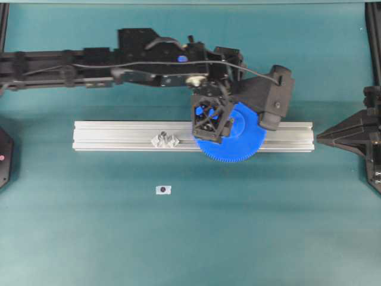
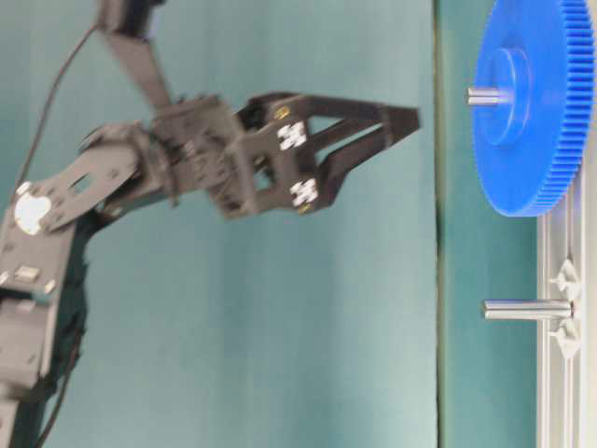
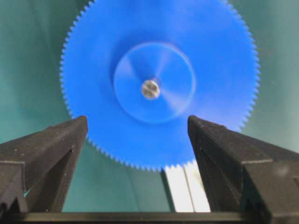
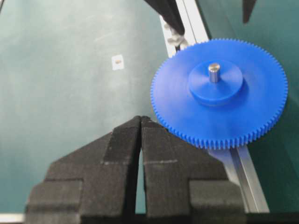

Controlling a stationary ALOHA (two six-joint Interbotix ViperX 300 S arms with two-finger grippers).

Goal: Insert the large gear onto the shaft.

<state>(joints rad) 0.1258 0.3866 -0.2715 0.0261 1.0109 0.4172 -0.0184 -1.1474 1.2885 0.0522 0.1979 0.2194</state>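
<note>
Overhead exterior view: large gear (image 1: 238, 143) already seated on the shaft (image 4: 214, 72), left gripper (image 1: 211, 119) hovering above it.

From left, the spare pin mount (image 1: 165, 140) sits on the aluminium rail (image 1: 107, 136); next, the left gripper's fingers (image 3: 51, 149) stand wide apart, holding nothing, apparently clear of the gear; far right, the right gripper (image 4: 140, 122) waits with fingers pressed together, empty, parked aside.

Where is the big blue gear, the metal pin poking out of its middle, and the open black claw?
large gear (image 4: 261, 100): right wrist view, flat blue face near the teeth.
shaft (image 4: 214, 72): right wrist view, grey tip above the hub.
left gripper (image 3: 138, 128): left wrist view, gap between the open fingers.
</note>
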